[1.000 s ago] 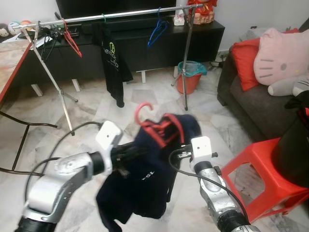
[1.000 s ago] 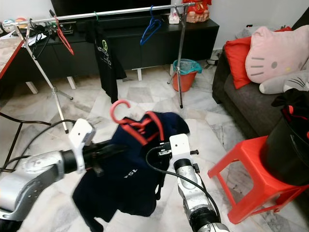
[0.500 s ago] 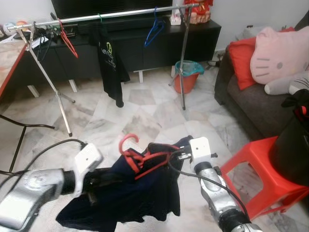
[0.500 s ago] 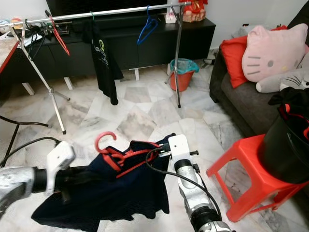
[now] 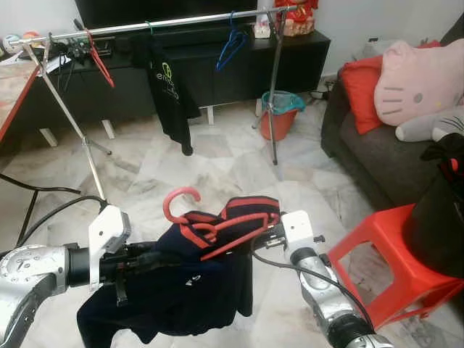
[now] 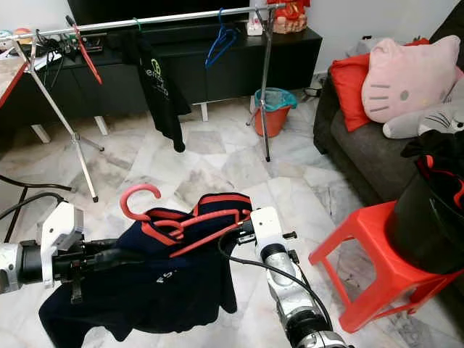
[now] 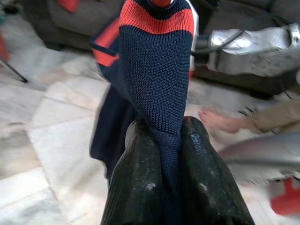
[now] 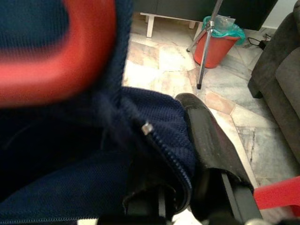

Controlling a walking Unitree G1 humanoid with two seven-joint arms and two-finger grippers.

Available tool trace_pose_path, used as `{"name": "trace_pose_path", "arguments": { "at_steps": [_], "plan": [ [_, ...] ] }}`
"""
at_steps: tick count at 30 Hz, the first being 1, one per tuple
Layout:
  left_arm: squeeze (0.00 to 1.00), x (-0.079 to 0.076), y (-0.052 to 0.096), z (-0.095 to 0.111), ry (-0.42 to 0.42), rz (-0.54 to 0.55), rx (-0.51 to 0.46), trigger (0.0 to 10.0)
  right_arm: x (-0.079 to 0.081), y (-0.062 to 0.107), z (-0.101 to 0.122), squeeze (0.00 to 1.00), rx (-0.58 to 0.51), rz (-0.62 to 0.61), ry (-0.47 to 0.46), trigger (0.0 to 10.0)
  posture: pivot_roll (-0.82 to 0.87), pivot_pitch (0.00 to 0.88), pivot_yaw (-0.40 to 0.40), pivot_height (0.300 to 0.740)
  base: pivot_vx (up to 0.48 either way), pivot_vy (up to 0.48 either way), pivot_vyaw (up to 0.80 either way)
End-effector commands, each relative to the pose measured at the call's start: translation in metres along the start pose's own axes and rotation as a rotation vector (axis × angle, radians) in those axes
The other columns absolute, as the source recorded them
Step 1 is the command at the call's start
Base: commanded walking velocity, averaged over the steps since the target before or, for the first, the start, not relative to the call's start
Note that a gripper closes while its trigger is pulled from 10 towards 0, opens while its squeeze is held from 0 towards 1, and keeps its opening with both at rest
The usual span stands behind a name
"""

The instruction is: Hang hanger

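Hanger held low between both grippers, rail well ahead and above.

The red hanger (image 5: 217,225), wearing a navy shirt (image 5: 181,290), lies nearly level across the robot's front, hook (image 5: 180,199) toward its left. The left gripper (image 7: 161,154) is pinched on the shirt's knit collar; the right gripper (image 6: 243,228) holds the shirt's cloth by the zip. The rail (image 5: 159,25) runs crosswise at the far side of the marble floor (image 5: 217,152), already carrying a black shirt (image 5: 172,94) and a blue hanger (image 5: 232,43). The hook must rise and travel forward; the right arm looks nearer the free stretch. Sofa (image 5: 362,145) and red stool (image 5: 384,254) stand to the right.
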State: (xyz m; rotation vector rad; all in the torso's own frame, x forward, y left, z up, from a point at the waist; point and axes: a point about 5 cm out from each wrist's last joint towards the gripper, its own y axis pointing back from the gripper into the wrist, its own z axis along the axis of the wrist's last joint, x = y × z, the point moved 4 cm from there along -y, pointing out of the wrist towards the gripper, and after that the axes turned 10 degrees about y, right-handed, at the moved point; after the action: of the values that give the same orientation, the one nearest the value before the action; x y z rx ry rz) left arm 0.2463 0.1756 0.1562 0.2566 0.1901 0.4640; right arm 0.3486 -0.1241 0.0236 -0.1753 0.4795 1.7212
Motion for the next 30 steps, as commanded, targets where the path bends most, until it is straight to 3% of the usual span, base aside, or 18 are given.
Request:
{"name": "trace_pose_path", "arguments": {
  "at_steps": [1, 8, 16, 17, 21, 22, 28, 30],
  "plan": [
    [0.0, 0.008, 0.006, 0.01, -0.026, 0.046, -0.047, 10.0, -0.001, 0.0, -0.003, 0.0, 0.018, -0.001, -0.004, 0.0, 0.02, 0.06, 0.003, 0.74, 0.0, 0.0, 0.0],
    [0.0, 0.0, 0.008, 0.018, 0.016, -0.017, -0.135, 10.0, 0.003, 0.002, -0.009, 0.0, 0.038, 0.009, -0.012, 0.0, 0.02, 0.06, 0.003, 0.74, 0.0, 0.0, 0.0],
    [0.0, 0.04, -0.013, 0.03, 0.021, 0.274, -0.304, 10.0, 0.01, 0.002, -0.011, 0.0, 0.048, 0.046, -0.002, 0.0, 0.02, 0.056, 0.004, 0.74, 0.0, 0.0, 0.0],
    [0.0, 0.047, -0.022, 0.031, 0.033, 0.331, -0.338, 10.0, 0.013, 0.002, -0.013, 0.0, 0.062, 0.067, 0.003, 10.0, 0.01, 0.054, 0.004, 0.74, 0.0, 0.0, 0.0],
    [0.0, 0.045, -0.036, 0.033, 0.07, 0.334, -0.38, 10.0, 0.02, 0.003, -0.014, 0.0, 0.065, 0.112, -0.013, 10.0, 0.0, 0.051, 0.006, 0.74, 0.0, 0.0, 0.0],
    [0.0, 0.043, -0.039, 0.033, 0.08, 0.322, -0.386, 10.0, 0.022, 0.004, -0.013, 0.99, 0.06, 0.127, -0.013, 10.0, 0.0, 0.051, 0.006, 0.74, 0.0, 0.0, 0.0],
    [0.0, 0.042, -0.048, 0.026, 0.088, 0.32, -0.36, 10.0, 0.029, 0.006, -0.018, 1.0, 0.084, 0.187, 0.005, 10.0, 0.0, 0.043, 0.011, 0.74, 0.0, 0.0, 0.0],
    [0.0, 0.043, -0.049, 0.023, 0.095, 0.338, -0.357, 10.0, 0.037, 0.01, -0.024, 1.0, 0.107, 0.246, 0.014, 10.0, -0.01, 0.037, 0.012, 0.74, 0.0, 0.0, 0.0]
  ]
}}
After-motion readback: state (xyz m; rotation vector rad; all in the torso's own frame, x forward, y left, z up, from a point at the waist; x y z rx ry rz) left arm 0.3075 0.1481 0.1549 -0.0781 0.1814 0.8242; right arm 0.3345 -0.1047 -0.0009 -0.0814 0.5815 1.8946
